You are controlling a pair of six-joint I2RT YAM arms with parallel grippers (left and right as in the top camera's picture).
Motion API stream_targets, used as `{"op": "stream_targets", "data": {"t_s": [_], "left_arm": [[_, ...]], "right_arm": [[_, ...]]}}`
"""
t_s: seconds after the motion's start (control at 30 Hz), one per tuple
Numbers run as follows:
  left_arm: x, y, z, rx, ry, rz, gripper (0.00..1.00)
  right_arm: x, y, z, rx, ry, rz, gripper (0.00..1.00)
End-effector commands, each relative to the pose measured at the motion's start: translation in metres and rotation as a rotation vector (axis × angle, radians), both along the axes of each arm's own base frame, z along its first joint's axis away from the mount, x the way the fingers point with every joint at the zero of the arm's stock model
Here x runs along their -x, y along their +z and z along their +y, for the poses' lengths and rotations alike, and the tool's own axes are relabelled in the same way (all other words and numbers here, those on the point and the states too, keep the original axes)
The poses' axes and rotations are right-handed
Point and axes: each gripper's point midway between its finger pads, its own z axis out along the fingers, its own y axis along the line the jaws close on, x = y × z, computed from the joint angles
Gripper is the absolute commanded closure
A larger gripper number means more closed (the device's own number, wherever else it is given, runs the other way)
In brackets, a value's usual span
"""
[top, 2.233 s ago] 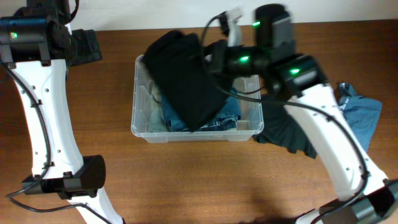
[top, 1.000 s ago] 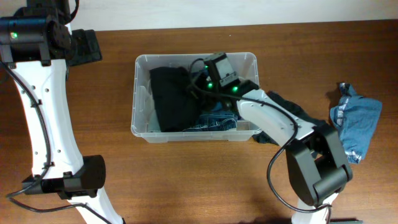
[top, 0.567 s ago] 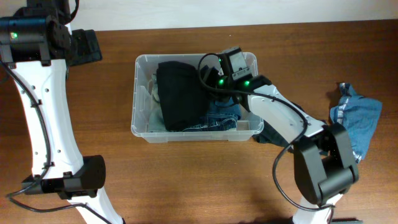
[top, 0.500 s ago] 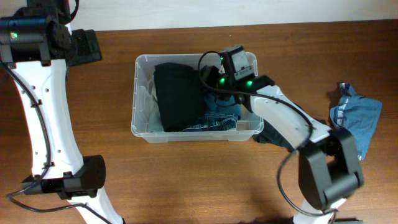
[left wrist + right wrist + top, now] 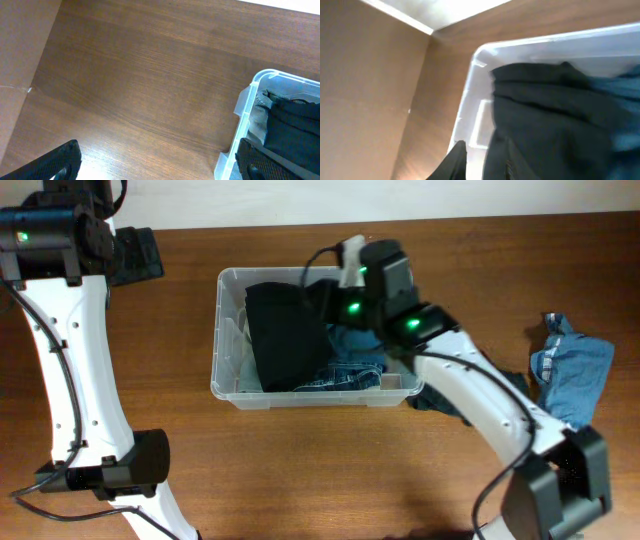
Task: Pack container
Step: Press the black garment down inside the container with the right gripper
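Right gripper point(image 5: 338, 288): over the container point(image 5: 300, 397), back edge; its jaws are nearly together. Left gripper point(image 5: 160, 162): jaws wide apart, empty, above the table point(image 5: 125, 75). Container: clear plastic, rounded corners, mid-table, holding a black garment point(image 5: 285, 330) over denim point(image 5: 355, 368).

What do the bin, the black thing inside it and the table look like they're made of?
Bin: clear plastic, smooth and slightly glossy; the contents show through its walls.
Black garment: soft matte fabric, possibly a cotton knit; it drapes and creases.
Table: brown wood or wood-look laminate, light sheen; grain lines run along it, but which of the two is unclear.
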Motion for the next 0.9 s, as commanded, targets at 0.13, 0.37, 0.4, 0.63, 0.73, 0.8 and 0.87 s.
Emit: {"op": "stream_targets", "data": {"t_s": [0.13, 0.37, 0.4, 0.63, 0.73, 0.8, 0.87], "left_arm": [[0.001, 0.004, 0.001, -0.006, 0.014, -0.013, 0.01], [0.001, 0.004, 0.001, -0.007, 0.014, -0.013, 0.01], [0.001, 0.004, 0.001, -0.007, 0.014, -0.013, 0.01], [0.001, 0.004, 0.001, -0.007, 0.014, -0.013, 0.0], [0.001, 0.004, 0.001, -0.006, 0.014, -0.013, 0.01], [0.001, 0.004, 0.001, -0.007, 0.014, -0.013, 0.01], [0.001, 0.004, 0.001, -0.007, 0.014, -0.013, 0.01]], "right_arm": [[0.002, -0.11, 0.037, 0.21, 0.166, -0.008, 0.81], [0.023, -0.202, 0.052, 0.115, 0.289, 0.248, 0.79], [0.022, -0.19, 0.056, 0.066, 0.315, 0.233, 0.7], [-0.007, -0.074, 0.041, -0.035, 0.29, 0.041, 0.63], [-0.016, -0.012, 0.006, -0.062, 0.223, -0.048, 0.48], [-0.021, 0.016, -0.024, -0.066, 0.164, -0.077, 0.38], [-0.023, 0.041, -0.069, -0.063, 0.075, -0.081, 0.31]]}}
